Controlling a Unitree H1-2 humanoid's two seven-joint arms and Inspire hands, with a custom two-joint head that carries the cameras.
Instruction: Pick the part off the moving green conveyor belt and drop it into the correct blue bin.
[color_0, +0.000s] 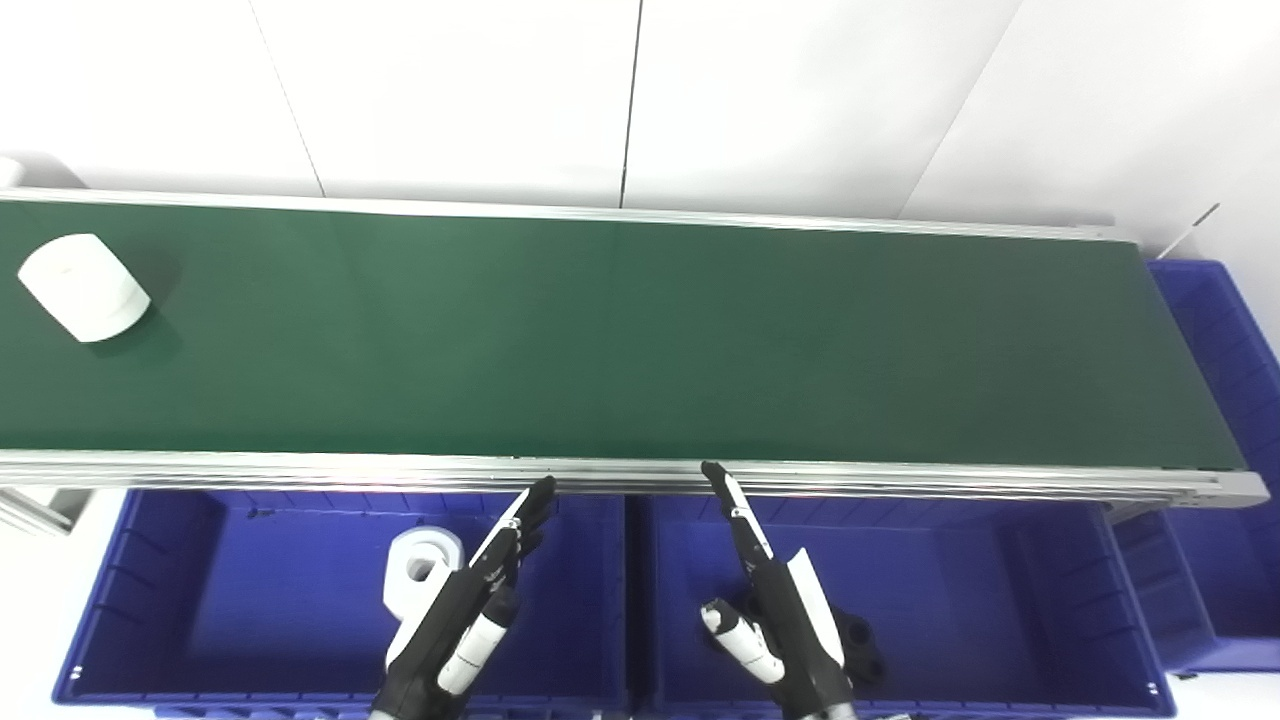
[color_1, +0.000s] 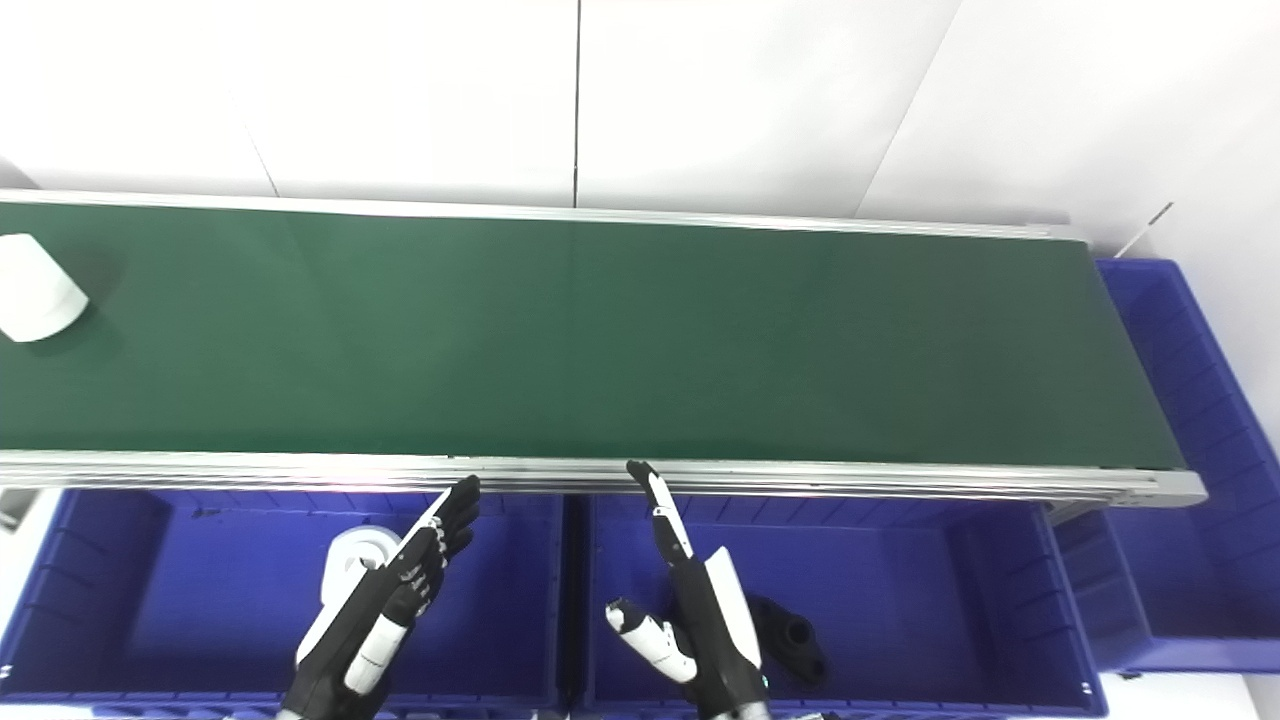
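Through my left eye, the white part (color_0: 84, 286) lies at the far left of the green belt (color_0: 620, 340), well apart from my hands. My left hand (color_0: 462, 615) hovers empty, fingers straight, over the left blue bin (color_0: 130, 590). Through my right eye, my right hand (color_1: 690, 610) is likewise spread and empty above the middle bin (color_1: 900, 580), beside a black part (color_1: 795, 640).
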